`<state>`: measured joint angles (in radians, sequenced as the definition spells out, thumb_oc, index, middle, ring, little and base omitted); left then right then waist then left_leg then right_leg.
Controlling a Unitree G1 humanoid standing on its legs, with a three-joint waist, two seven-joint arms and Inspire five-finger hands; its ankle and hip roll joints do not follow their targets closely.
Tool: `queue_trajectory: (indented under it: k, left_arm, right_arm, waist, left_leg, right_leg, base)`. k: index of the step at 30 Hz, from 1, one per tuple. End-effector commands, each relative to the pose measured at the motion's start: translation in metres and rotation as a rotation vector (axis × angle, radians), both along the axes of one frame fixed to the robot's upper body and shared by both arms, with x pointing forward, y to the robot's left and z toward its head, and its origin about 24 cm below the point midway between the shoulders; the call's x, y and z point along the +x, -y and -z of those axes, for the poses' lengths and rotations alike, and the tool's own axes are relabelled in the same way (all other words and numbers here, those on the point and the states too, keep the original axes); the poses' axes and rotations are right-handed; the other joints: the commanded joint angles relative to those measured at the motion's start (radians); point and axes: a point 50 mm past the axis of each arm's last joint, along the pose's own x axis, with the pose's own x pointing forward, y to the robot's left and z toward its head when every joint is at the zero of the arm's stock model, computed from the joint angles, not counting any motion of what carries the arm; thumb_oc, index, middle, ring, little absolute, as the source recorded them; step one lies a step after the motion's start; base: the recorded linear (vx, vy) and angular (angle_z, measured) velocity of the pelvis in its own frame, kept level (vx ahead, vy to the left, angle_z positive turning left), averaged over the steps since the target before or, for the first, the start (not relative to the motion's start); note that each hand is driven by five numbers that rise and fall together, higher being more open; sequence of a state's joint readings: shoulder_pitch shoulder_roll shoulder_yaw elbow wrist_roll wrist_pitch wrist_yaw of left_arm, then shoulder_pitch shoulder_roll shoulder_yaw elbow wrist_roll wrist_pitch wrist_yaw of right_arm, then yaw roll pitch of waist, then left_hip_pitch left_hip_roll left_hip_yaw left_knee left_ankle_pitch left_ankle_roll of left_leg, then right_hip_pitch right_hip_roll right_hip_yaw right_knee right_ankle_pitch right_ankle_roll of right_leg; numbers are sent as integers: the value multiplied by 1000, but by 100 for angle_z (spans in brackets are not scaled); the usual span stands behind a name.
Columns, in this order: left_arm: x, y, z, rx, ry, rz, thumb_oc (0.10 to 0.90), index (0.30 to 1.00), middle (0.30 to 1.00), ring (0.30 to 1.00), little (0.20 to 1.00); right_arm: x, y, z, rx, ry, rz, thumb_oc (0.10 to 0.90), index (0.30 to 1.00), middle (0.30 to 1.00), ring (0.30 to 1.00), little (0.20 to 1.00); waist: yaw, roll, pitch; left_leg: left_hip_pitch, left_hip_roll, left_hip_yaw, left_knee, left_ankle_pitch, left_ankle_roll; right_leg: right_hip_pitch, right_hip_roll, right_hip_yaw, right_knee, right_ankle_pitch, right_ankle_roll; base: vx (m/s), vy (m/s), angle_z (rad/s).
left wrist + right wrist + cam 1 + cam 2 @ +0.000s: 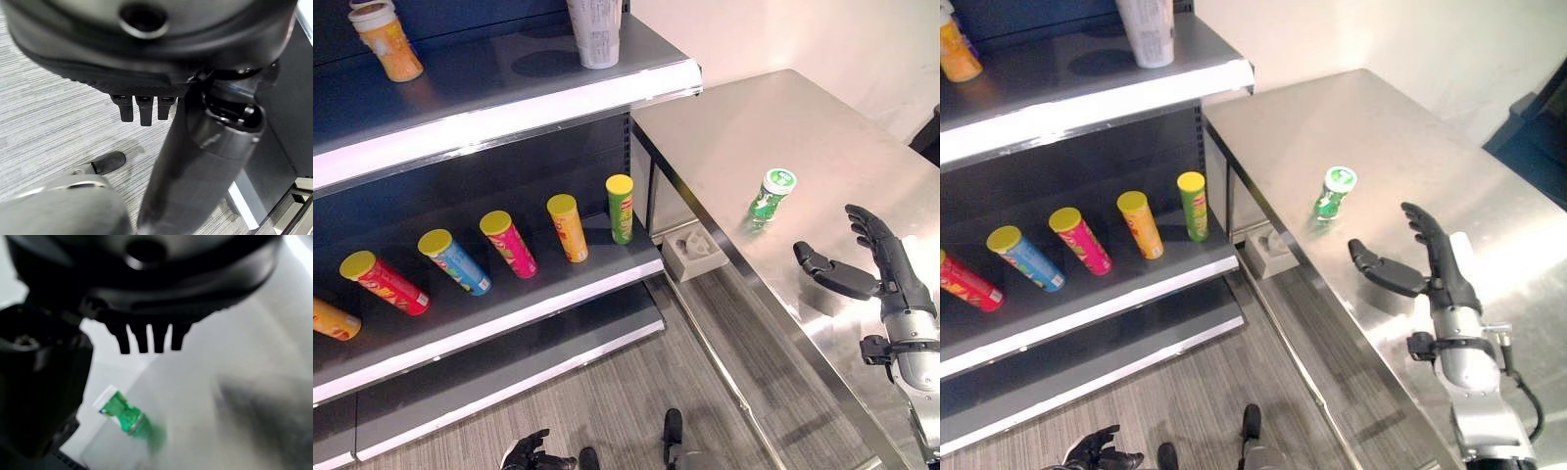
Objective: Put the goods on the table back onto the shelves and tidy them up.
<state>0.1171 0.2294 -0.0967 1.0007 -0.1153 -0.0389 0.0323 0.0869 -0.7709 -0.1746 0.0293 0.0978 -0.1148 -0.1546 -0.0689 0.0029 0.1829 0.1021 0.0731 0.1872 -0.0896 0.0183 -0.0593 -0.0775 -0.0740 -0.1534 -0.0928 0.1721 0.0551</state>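
A small green bottle with a white cap (770,195) stands on the steel table (773,127), near its left edge. My right hand (875,262) hovers over the table a little nearer to me than the bottle, open, thumb spread toward it and fingers straight, touching nothing. In the right wrist view the green bottle (128,417) shows beyond the fingertips (146,340). My left hand (527,452) hangs low by the floor, fingers open and holding nothing.
The dark shelf unit (489,294) stands left of the table. Its middle shelf holds a row of several leaning snack tubes, from red (384,282) to green (620,208). The top shelf carries an orange container (387,39) and a white one (595,31). A white box (695,250) sits below the table.
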Motion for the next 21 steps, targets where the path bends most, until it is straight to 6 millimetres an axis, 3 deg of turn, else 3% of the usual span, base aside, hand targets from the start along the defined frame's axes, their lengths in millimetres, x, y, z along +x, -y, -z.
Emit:
queue_trajectory:
  k: [1,8,21]
  left_arm:
    - [8,-22,-7,76,29,27,800,900,900,900,900]
    - [0,-26,-7,86,8,24,800,900,900,900,900]
    - [-13,-25,-3,80,-32,9,800,900,900,900,900]
  right_arm:
    - [15,-7,-43,-75,181,-42,800,900,900,900,900]
    - [30,-9,-29,-28,114,-50,800,900,900,900,900]
    - [52,-3,-27,-64,71,15,800,900,900,900,900]
  waist:
    - [35,-30,-73]
    - [58,-24,-78]
    - [92,-18,-63]
  left_leg:
    - [-49,31,-33,7,-16,-25]
    - [-42,15,-52,2,-22,-22]
    - [-61,4,-97,2,-14,-22]
  right_leg:
    - [92,-44,3,47,-157,88]
    - [101,-59,-5,45,-152,94]
    - [106,-72,-32,42,-149,99]
  base:
    - [10,37,-7]
    - [20,32,5]
    - [12,-8,8]
